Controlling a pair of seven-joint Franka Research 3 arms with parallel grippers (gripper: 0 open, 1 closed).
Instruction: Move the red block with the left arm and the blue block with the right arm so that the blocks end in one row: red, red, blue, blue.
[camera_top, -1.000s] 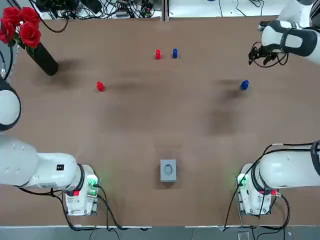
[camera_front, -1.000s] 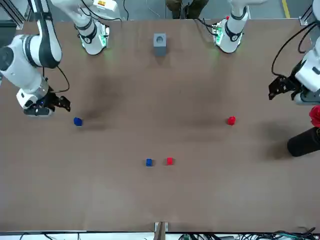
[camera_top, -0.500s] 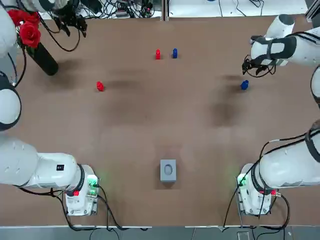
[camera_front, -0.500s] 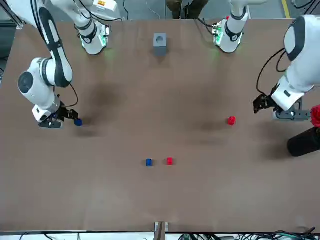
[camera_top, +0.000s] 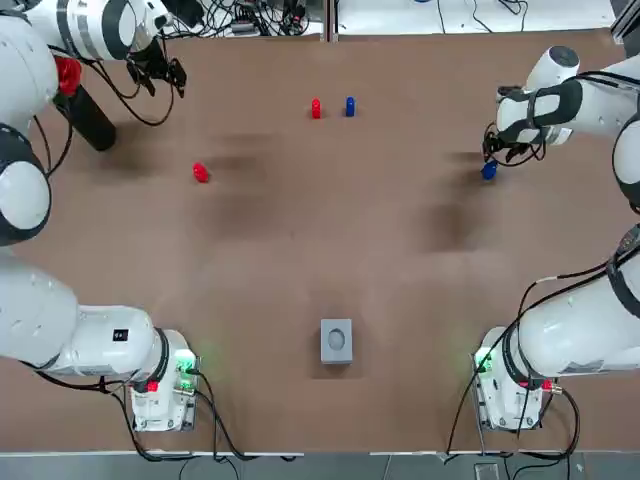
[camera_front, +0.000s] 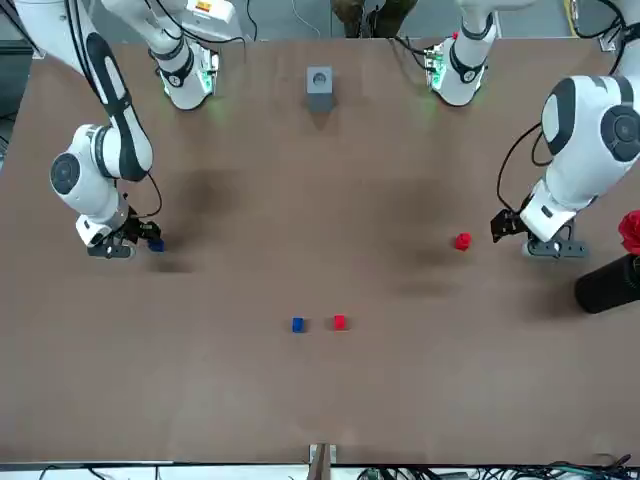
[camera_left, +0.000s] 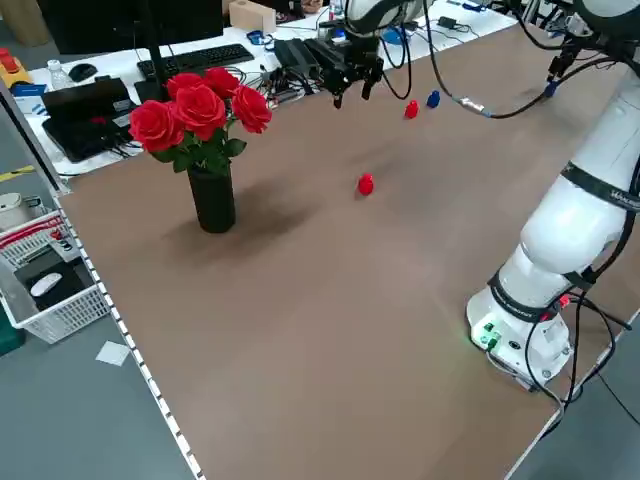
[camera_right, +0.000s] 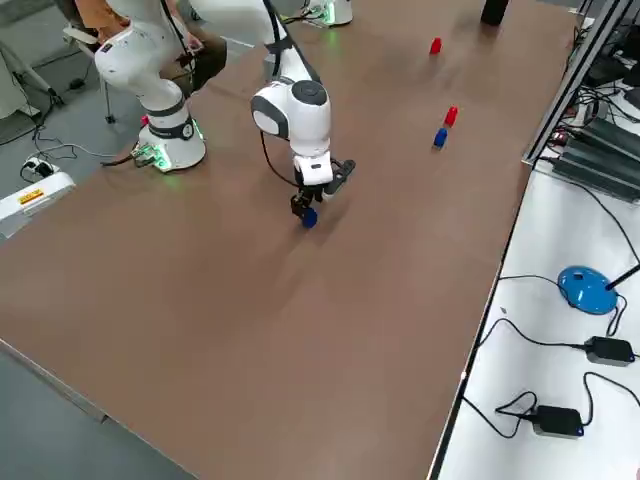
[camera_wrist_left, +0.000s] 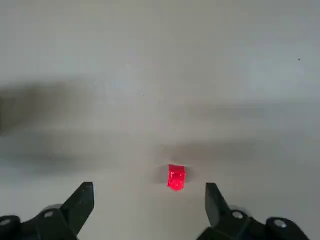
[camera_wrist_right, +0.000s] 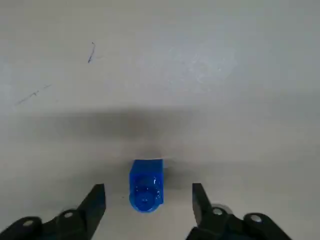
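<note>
the loose blue block (camera_top: 488, 171) lies toward the right edge of the table (camera_top: 300, 250), the loose red block (camera_top: 200, 172) left of middle. bare brown top runs from each to the far red block (camera_top: 316, 108) and far blue block (camera_top: 349, 106), just beside each other. right gripper (camera_top: 494, 152) hangs low, wide open, astride the loose blue block. left gripper (camera_top: 160, 70), wide open, hovers high over the loose red block, near the vase of roses (camera_top: 85, 115). a grey box (camera_top: 336, 340) sits near the bases.

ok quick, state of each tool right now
Left tool: open, empty, apart from the loose red block.
Right tool: open, right over the loose blue block, not gripping it.
</note>
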